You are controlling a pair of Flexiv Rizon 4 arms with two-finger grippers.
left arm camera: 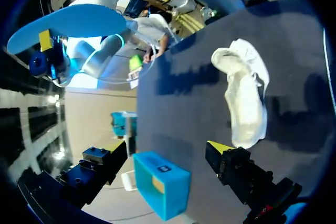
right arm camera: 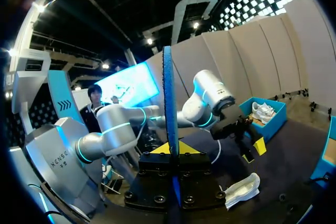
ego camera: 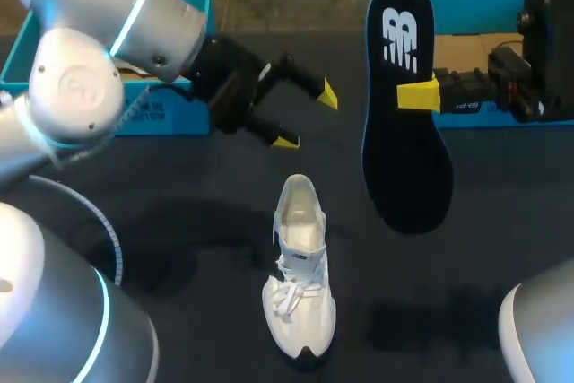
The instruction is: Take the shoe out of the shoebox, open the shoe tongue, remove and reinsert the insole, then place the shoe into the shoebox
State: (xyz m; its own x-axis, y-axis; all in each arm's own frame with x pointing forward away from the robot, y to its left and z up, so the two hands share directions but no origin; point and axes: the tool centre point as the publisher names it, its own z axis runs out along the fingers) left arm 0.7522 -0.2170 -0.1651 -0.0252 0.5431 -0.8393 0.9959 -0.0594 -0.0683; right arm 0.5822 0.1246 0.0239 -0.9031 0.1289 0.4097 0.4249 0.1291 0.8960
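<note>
Count: one white shoe (ego camera: 300,266) on the bench (ego camera: 502,239), heel opening toward the boxes. One insole (ego camera: 405,105), held up clear of the bench, with the right jaws clamped on its edge. Two blue boxes: left box (ego camera: 179,118) behind the left arm, right box (ego camera: 475,6) behind the right arm. Left jaws spread wide, holding nothing, over the bench between left box and shoe. Head view shows the insole's dark face. Left wrist view shows its blue underside (left arm camera: 68,24). Right wrist view has it edge-on (right arm camera: 169,103) between the yellow tips, and alone shows a second shoe (right arm camera: 261,109) inside the left box (right arm camera: 273,124).
</note>
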